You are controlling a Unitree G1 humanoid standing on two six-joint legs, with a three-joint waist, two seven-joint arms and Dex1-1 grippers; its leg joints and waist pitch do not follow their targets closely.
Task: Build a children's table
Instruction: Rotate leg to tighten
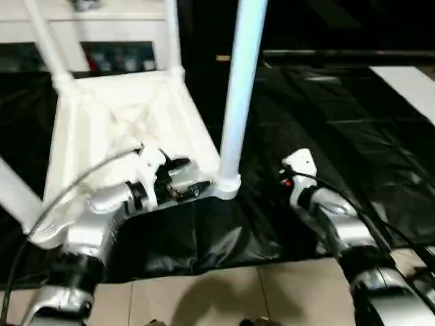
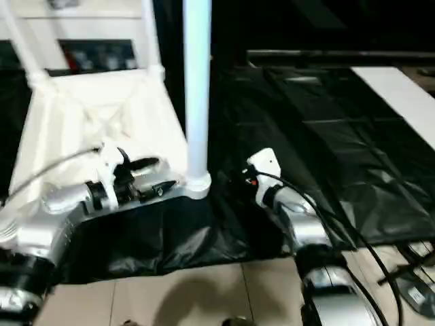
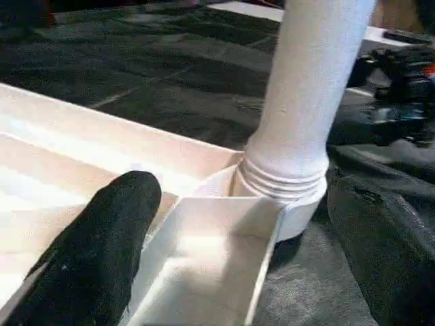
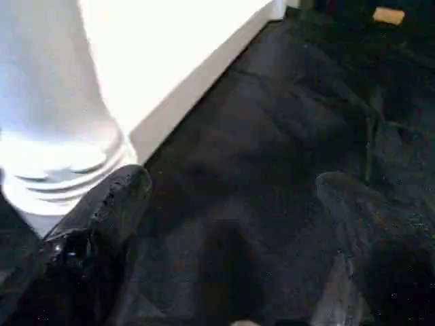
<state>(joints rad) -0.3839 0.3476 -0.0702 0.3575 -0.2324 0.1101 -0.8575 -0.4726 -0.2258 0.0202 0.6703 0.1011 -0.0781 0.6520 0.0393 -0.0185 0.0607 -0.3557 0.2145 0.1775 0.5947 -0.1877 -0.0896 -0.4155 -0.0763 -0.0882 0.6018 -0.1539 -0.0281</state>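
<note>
1. Four legs stand up from the children's table, which lies upside down on the black-draped counter.
2. Left claw spread over its rim; right claw spread, empty, beside the near leg.
3. Looks light, stiff, slick plastic: best gripped by a rib or rim.

Table top: white all over, underside ribbed, ribs crossing in a faint star pattern. Legs: white, with a pale bluish tint on the nearest one; ringed grooves at its base collar.

Cloth under the table: black, glossy, creased, with pale sheen lines.

Floor: beige tiles, darker grout lines.

Forearms: silver, black joints, black cables. Left gripper: black fingers, white bracket. Right gripper: black fingers, white housing with a small red spot.

Cabinet: white frame, dark glass.
</note>
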